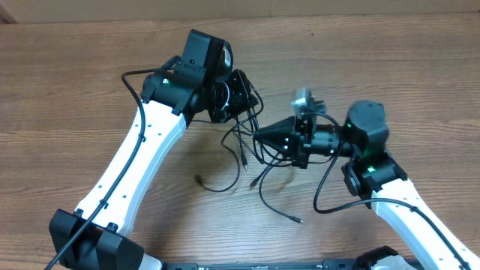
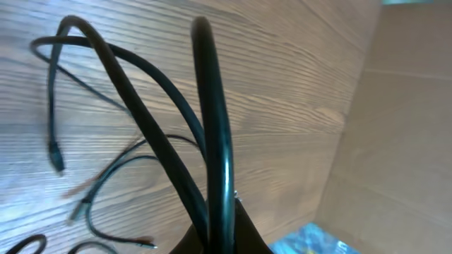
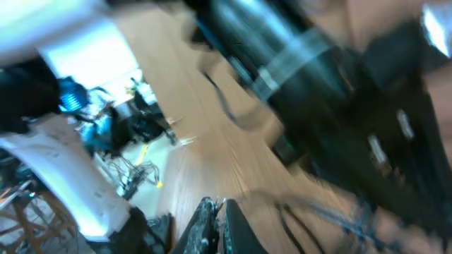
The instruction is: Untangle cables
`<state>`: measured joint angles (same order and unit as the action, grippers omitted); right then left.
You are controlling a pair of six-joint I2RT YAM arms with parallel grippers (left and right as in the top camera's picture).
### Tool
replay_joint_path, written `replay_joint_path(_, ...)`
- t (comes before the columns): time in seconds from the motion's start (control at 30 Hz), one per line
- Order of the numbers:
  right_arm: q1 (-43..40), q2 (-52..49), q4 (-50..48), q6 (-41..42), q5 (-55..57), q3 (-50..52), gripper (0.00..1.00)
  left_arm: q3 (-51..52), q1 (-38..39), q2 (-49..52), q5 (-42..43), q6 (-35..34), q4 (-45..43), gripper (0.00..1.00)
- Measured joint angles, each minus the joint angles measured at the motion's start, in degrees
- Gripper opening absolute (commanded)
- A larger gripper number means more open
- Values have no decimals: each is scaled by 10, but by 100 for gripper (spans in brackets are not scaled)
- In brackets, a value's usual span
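The cables [image 1: 247,131] are thin black cords tangled between my two grippers above the wooden table. Loose ends trail toward the front, one plug [image 1: 199,180] to the left and one silver tip [image 1: 298,220] further front. My left gripper [image 1: 244,94] is shut on the cables at the tangle's back. In the left wrist view two black strands [image 2: 212,141] rise from its jaws [image 2: 220,236], and other ends [image 2: 56,159] lie on the wood. My right gripper [image 1: 259,136] points left into the tangle. In the blurred right wrist view its fingers [image 3: 217,215] are pressed together on a thin cable.
A cardboard wall [image 2: 395,127] stands along the table's far edge [image 1: 337,16]. The right wrist view shows the left arm [image 3: 296,77] close in front, and equipment [image 3: 134,134] beyond the table. The arms' own thick wires [image 1: 135,82] run along their links.
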<state>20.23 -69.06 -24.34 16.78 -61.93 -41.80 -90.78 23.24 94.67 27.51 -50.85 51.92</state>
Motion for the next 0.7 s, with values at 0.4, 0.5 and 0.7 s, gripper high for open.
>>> replay_joint_path(0.4, 0, 32, -115, 181, -56, -1, 4, 0, 0, 0, -30, 2, 12, 4)
replay_joint_path(0.5, 0, 32, -73, 185, -65, -1, 7, 0, 0, 0, -30, 2, 9, 4)
replay_joint_path(0.7, -14, 32, 180, 68, -29, -2, 52, 0, 0, 0, -14, 3, 9, 4)
